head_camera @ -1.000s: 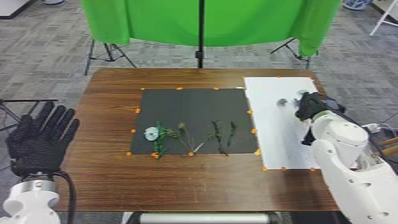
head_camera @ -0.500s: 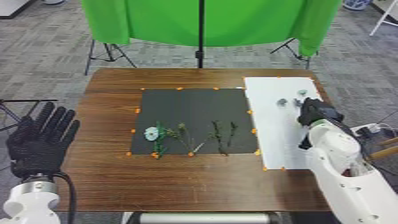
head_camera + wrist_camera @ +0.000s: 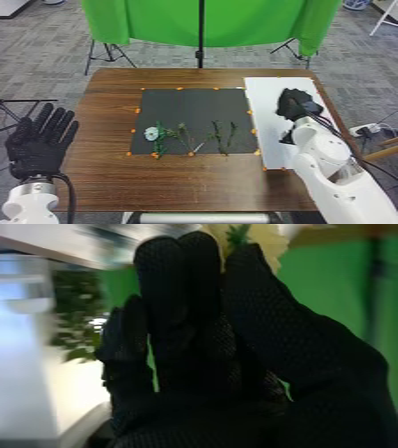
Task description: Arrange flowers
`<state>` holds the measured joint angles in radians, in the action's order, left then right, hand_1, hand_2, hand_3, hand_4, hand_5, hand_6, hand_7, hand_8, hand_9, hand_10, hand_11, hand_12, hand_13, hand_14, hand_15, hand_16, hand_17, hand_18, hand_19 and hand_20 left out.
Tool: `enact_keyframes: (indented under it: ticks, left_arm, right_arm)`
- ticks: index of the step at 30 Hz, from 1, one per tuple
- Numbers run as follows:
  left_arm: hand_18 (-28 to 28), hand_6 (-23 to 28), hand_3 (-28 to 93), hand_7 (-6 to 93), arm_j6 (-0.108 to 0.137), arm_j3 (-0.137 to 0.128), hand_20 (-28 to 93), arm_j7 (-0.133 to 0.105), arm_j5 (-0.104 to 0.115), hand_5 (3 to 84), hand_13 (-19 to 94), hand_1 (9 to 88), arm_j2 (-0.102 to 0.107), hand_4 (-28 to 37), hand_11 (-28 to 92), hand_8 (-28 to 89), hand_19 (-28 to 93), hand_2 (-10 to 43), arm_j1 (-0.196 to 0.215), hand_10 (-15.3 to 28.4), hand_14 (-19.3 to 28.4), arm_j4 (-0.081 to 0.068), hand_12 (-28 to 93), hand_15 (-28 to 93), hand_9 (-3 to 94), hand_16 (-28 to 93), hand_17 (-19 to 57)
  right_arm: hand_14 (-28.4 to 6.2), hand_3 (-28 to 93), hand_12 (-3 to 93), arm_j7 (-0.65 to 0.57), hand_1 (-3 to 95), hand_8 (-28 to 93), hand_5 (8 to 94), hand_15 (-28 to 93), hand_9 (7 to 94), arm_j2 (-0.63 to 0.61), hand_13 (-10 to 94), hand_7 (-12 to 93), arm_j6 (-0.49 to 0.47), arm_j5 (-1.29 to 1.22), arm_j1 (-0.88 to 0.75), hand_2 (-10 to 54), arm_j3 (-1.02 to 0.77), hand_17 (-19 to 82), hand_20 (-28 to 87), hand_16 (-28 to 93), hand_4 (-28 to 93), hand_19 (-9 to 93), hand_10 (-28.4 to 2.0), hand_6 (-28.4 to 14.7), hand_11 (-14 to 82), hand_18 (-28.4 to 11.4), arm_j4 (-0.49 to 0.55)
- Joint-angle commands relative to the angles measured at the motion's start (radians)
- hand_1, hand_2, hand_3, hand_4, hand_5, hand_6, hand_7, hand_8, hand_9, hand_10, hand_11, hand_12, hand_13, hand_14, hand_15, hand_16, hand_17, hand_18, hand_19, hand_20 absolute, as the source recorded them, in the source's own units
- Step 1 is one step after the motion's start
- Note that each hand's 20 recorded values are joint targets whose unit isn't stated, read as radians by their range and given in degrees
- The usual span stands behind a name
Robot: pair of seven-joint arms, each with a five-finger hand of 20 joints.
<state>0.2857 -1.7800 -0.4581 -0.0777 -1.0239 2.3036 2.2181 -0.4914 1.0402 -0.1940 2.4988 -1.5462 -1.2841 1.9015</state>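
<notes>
In the head view, my right hand (image 3: 296,104) is over the white sheet (image 3: 270,131), hiding what lies beneath. Seen from the right wrist, a pale yellow flower (image 3: 268,239) with a bit of green is pinched between the thumb and fingertips of my right hand (image 3: 191,324). My left hand (image 3: 37,145) stands open, fingers straight, beyond the table's left side. Along the near part of the dark mat (image 3: 191,110) lie a pale blue-white flower (image 3: 151,133), a green stem (image 3: 159,146) beside it, a thin stem cluster (image 3: 184,135) and two dark green sprigs (image 3: 232,134).
Orange markers line the edges of the mat and sheet on the brown table (image 3: 178,185). Past the far edge hangs a green cloth (image 3: 258,25) with a black pole (image 3: 201,40) in front. Blurred grey-green pieces (image 3: 111,239) appear on a white surface in the right wrist view.
My right hand has moved left over the white sheet, covering small grey-green pieces that were visible before. My left hand has stayed still.
</notes>
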Motion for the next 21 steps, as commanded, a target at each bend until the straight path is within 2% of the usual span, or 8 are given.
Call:
enact_keyframes:
  ticks: [1,5,9,11,14,16,18,21]
  left_arm:
    - [12.7,8.1,79,11.0,0.016,0.004,13,-0.006,0.004,45.4,33,24.2,-0.007,-28.3,18,-9,32,15.9,0.023,14.0,12.9,0.004,10,22,39.8,-3,-4.4]
    - [12.7,8.1,79,10.9,0.019,0.022,13,-0.009,0.007,45.3,33,24.2,-0.003,-28.3,18,-9,32,15.8,0.015,14.0,12.8,0.004,10,22,39.8,-3,-4.4]
    - [12.7,8.1,79,11.0,0.021,0.045,13,-0.015,0.004,45.3,33,24.1,0.021,-28.3,18,-9,32,15.9,-0.013,13.9,12.8,-0.001,10,22,39.8,-3,-4.4]
    - [12.7,8.1,79,11.0,0.024,0.050,13,-0.018,0.004,45.3,33,24.1,0.030,-28.3,18,-9,32,15.9,-0.019,13.9,12.8,-0.001,10,22,39.8,-3,-4.4]
    - [12.7,8.1,79,11.1,0.032,0.061,13,-0.008,0.006,45.3,33,24.1,0.039,-28.3,18,-9,32,15.9,-0.045,14.0,12.9,-0.010,10,22,39.8,-3,-4.4]
    - [12.7,8.1,79,11.1,0.030,0.074,13,0.006,0.003,45.4,33,24.2,0.044,-28.3,18,-9,32,15.9,-0.077,13.9,12.9,-0.025,10,22,39.8,-3,-4.4]
    - [12.7,8.1,79,11.1,0.035,0.076,13,0.010,0.007,45.4,33,24.1,0.043,-28.3,18,-9,32,15.9,-0.077,13.9,12.9,-0.023,10,22,39.8,-3,-4.4]
    - [12.7,8.1,79,11.1,0.033,0.077,13,0.004,0.008,45.4,33,24.1,0.054,-28.3,18,-9,31,15.8,-0.068,14.0,12.9,-0.017,10,22,39.8,-3,-4.4]
  right_arm:
    - [-9.0,74,40.6,0.171,59.6,3,73.4,44,82.0,0.248,68,31,0.046,0.022,0.273,-9.1,0.238,33,43,39,-28,85,-12.6,-2.1,10.2,-21.3,-0.095]
    - [-9.0,74,40.5,0.282,59.5,3,73.5,44,82.1,0.425,68,31,0.039,0.101,0.347,-9.3,0.329,33,43,39,-28,85,-12.5,-2.1,10.2,-21.2,-0.280]
    - [-8.5,74,40.4,0.364,59.4,3,73.6,43,82.2,0.531,68,31,0.008,0.217,0.363,-9.3,0.358,33,43,39,-28,85,-12.3,-1.9,10.1,-21.1,-0.402]
    - [-8.5,74,40.2,0.397,59.3,2,73.6,43,82.2,0.573,68,31,-0.010,0.278,0.356,-9.4,0.352,33,43,39,-28,85,-12.3,-1.7,9.9,-21.0,-0.438]
    - [-8.6,74,39.9,0.419,59.1,2,73.5,43,82.1,0.628,68,32,0.001,0.349,0.339,-9.4,0.336,33,43,39,-28,85,-12.2,-1.6,9.7,-21.0,-0.491]
    - [-8.6,74,39.8,0.419,58.8,2,73.4,43,82.1,0.657,68,32,0.019,0.394,0.336,-9.5,0.319,33,43,39,-28,85,-12.0,-1.5,9.7,-20.9,-0.532]
    - [-8.7,73,39.9,0.422,58.6,1,73.3,43,82.0,0.686,68,32,0.008,0.430,0.315,-9.5,0.293,33,43,39,-28,84,-11.9,-1.5,9.7,-21.0,-0.550]
    - [-8.6,73,39.5,0.403,58.4,1,73.0,42,81.7,0.692,68,32,0.004,0.441,0.292,-9.5,0.289,33,43,39,-28,84,-11.9,-1.3,9.3,-21.0,-0.546]
